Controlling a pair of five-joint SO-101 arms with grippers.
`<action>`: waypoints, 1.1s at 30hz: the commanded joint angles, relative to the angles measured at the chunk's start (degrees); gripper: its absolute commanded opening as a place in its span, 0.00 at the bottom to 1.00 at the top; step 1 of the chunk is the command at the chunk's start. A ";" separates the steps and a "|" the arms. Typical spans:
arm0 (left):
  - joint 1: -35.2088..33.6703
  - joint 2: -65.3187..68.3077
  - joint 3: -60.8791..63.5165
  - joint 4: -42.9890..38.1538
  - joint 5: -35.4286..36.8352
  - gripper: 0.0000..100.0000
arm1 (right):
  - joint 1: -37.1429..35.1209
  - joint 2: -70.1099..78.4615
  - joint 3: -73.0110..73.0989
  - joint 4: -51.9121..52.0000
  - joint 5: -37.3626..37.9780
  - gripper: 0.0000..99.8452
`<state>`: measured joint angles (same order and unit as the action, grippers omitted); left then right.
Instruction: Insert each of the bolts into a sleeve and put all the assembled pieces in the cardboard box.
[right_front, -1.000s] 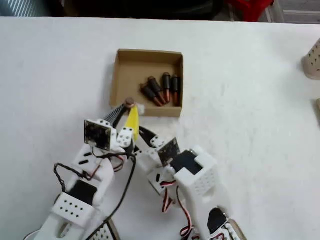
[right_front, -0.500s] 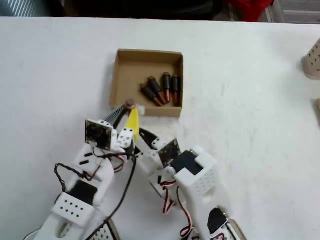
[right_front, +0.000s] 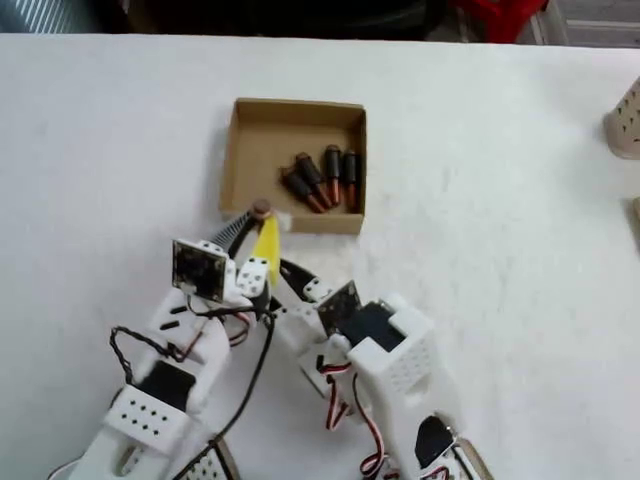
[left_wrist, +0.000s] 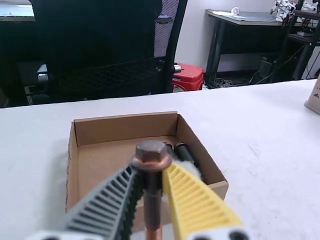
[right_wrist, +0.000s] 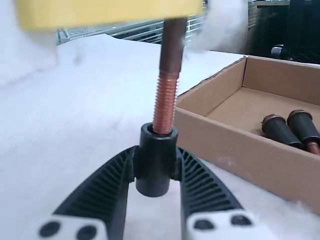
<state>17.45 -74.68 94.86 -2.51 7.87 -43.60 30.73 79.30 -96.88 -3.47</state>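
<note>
A white table (right_front: 480, 250) carries two white robot arms side by side at its near edge. The left arm (right_front: 170, 350) and the right arm (right_front: 390, 360) meet just in front of an open cardboard box (right_front: 270, 140).

The left gripper (left_wrist: 150, 175), with one grey finger and one yellow finger, is clenched on one copper-coloured bolt (left_wrist: 151, 205). It holds the bolt upright by the shank just under the hexagonal head, right beside the box's near wall. Directly below it, the right gripper (right_wrist: 155, 172), with two black fingers, is clamped round the sides of one short black sleeve (right_wrist: 155, 162). The sleeve's open mouth faces up. The bolt's threaded end sits in that mouth, with most of the thread outside.

Four assembled pieces (right_front: 322, 178) lie side by side inside the box, towards its right wall.

The bolt looks like stiff metal, smooth and fairly heavy for its size, so it could slip or tilt. The plain shank under the head seems the best place to grip it. The sleeve looks light and perhaps slightly soft, and is probably best gripped round its middle, leaving the opening free.
</note>
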 joint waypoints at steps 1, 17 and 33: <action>1.01 -1.01 -0.62 -1.67 -0.62 0.02 | -0.48 -0.92 0.18 -1.80 0.62 0.02; 0.57 -1.01 2.37 3.96 -0.62 0.02 | -0.13 -0.92 0.35 -1.89 0.62 0.02; -1.27 -1.36 2.46 18.90 -6.33 0.06 | 2.42 -6.02 1.41 -1.36 0.18 0.02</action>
<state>16.48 -75.30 97.41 14.29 7.16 -42.81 28.44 80.53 -96.88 -3.56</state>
